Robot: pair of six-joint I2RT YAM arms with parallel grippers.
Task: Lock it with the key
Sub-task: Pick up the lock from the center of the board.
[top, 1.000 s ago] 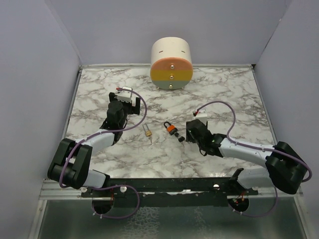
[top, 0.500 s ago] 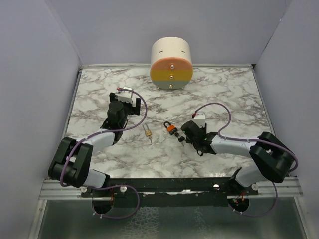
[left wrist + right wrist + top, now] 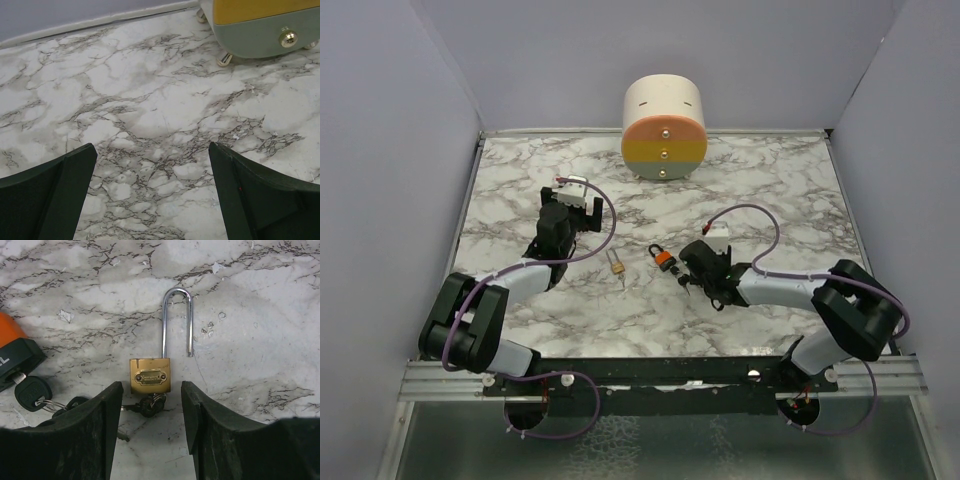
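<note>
In the right wrist view a small brass padlock (image 3: 150,375) lies flat with its long shackle open and pointing away. A dark key bunch (image 3: 150,405) sits right at its bottom end, touching it. My right gripper (image 3: 150,432) is open, its fingers (image 3: 90,430) astride the spot just short of the bunch, holding nothing. A black-headed key (image 3: 32,391) lies at the foot of an orange-and-black padlock (image 3: 15,360) on the left. From above, the right gripper (image 3: 688,272) hangs beside that padlock (image 3: 662,258). My left gripper (image 3: 570,197) is open and empty over bare marble (image 3: 152,200).
A second brass padlock (image 3: 616,263) lies on the marble left of the orange one. A round cream drawer unit with orange, yellow and green fronts (image 3: 664,128) stands at the back centre, also in the left wrist view (image 3: 260,25). Walls close in the table.
My right arm has reached further down, bringing its gripper low over the keys beside the orange padlock. The left arm has barely moved.
</note>
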